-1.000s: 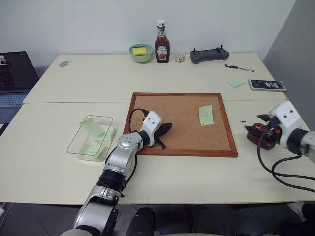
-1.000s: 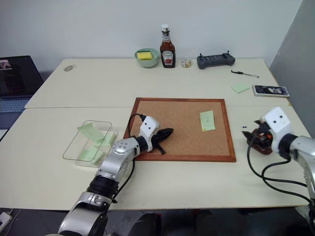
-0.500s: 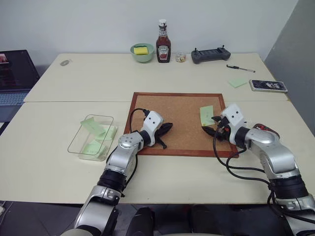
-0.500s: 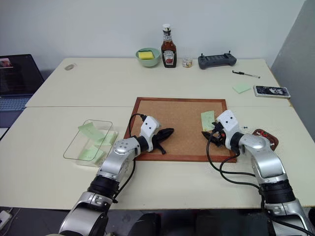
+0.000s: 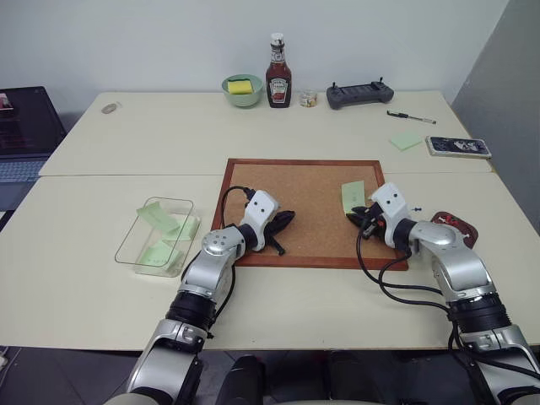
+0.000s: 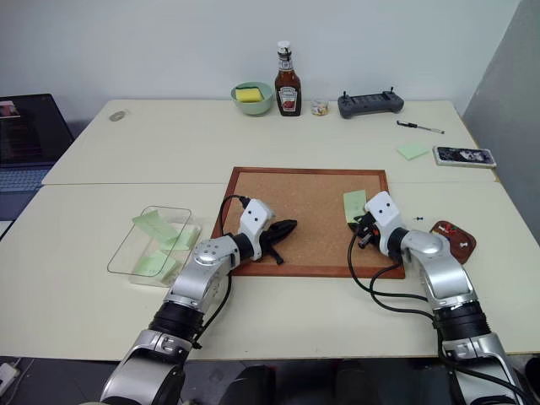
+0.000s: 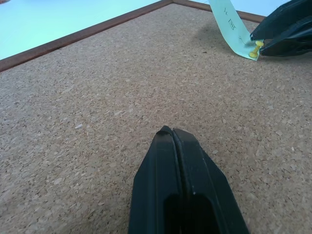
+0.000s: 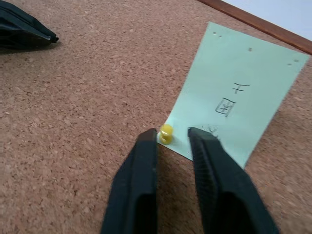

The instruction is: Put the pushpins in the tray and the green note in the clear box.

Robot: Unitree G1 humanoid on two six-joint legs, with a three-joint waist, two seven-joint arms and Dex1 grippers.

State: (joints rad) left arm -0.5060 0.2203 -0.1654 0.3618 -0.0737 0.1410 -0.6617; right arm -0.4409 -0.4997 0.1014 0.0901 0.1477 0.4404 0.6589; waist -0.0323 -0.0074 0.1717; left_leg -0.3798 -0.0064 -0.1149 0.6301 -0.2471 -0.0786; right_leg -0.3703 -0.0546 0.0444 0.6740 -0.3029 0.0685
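While the left hand (image 5: 285, 218) rests closed and empty on the corkboard (image 5: 295, 181) left of the frame's middle, the right hand (image 8: 170, 141) sits at the lower corner of the green note (image 8: 234, 112), its two fingers a narrow gap apart. In the right wrist view a yellow pushpin (image 8: 165, 133) stands in that corner of the note, just at the tip of one finger and between the two tips; whether the fingers actually press on it cannot be told. The note curls up off the cork near the board's right edge, right of centre in the head views, with handwriting on it. At the right of the frame, on the counter (image 5: 101, 253) beside the board, sits the dark reddish-brown tray (image 6: 453, 239) with small pins in it, one red head visible. A tiny dark pin (image 6: 418, 218) lies on the counter between the board and the tray. Left of the board, at mid-left of the frame, the clear box (image 5: 156, 234) holds several pale-green slips.
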